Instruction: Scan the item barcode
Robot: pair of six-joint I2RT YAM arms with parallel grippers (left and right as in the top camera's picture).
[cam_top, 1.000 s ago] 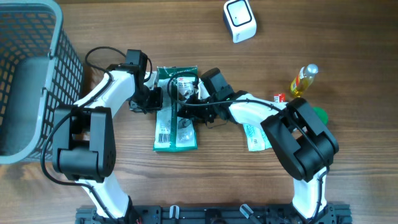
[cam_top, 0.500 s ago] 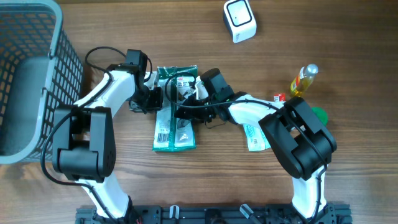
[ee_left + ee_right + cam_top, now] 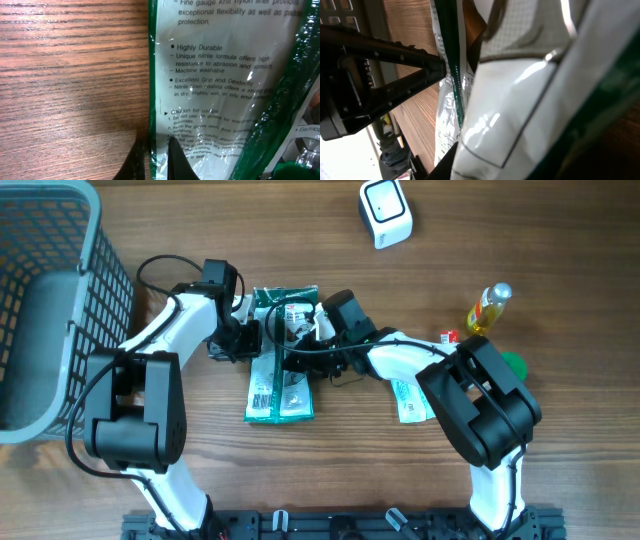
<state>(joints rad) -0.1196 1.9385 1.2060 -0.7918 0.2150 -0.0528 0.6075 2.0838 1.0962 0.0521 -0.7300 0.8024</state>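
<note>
The item is a green and clear glove package [image 3: 281,370] lying mid-table, with a white barcode label [image 3: 262,394] near its lower left corner. My left gripper [image 3: 251,340] is shut on the package's left edge. In the left wrist view its two dark fingertips [image 3: 175,159] pinch the green seam of the package [image 3: 220,75]. My right gripper [image 3: 299,344] is part open at the package's upper middle. The glossy package [image 3: 520,100] fills the right wrist view, pressed against one dark finger [image 3: 445,162]. The white scanner [image 3: 385,212] stands at the far edge.
A grey wire basket [image 3: 50,300] fills the left side. A yellow bottle [image 3: 487,308], a small red item [image 3: 450,336] and a green object [image 3: 514,364] lie at the right. A white and green packet [image 3: 410,400] lies under the right arm.
The right gripper has closed further on the package. The package's lower end has shifted slightly to the left. The left gripper has kept its hold.
</note>
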